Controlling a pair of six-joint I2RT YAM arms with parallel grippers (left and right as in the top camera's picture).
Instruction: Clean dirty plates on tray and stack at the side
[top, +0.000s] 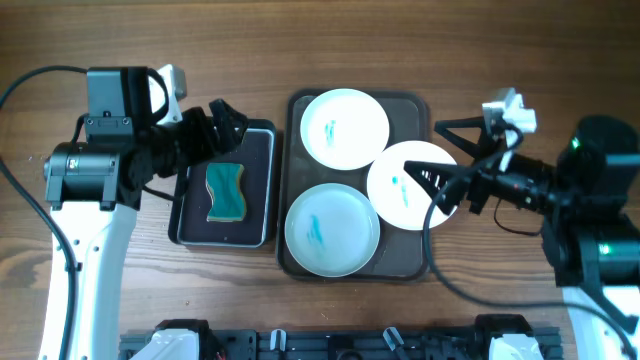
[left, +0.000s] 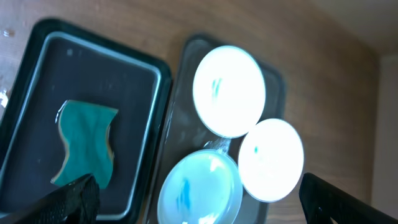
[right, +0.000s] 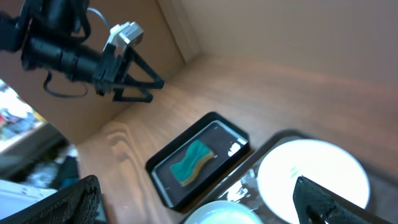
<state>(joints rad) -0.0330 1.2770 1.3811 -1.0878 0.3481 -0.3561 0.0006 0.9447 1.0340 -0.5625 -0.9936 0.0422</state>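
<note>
In the overhead view my left gripper (top: 227, 124) hangs over the 12 o'clock end of the small dark tray (top: 186, 222). Its jaws are spread wide. The left wrist view agrees, with a fingertip in each lower corner and nothing between them.

The sponge (top: 228, 192) lies flat in that tray, near the jaws at their 6 o'clock. Its long axis runs 12 to 6, and its wavy sides face 3 and 9. I judge this pick belongs to the left arm, since the right arm is well apart across the big tray (top: 400, 272). To take the sponge by its narrow width, the fingers would have to straddle it at 3 and 9. Bare tray floor shows on both sides, though the raised rim is close.

The big tray sits just beside the small one, at its 3 o'clock, and holds three blue-smeared plates:
- the lower plate (top: 332, 230)
- the upper plate (top: 345, 128)
- the right plate (top: 398, 192), which overhangs the tray's 3 o'clock rim

My right gripper (top: 440, 162) hovers over that overhanging edge, its jaws also spread and holding nothing. Bare table (top: 120, 40) shows at 12 o'clock for stacking.
</note>
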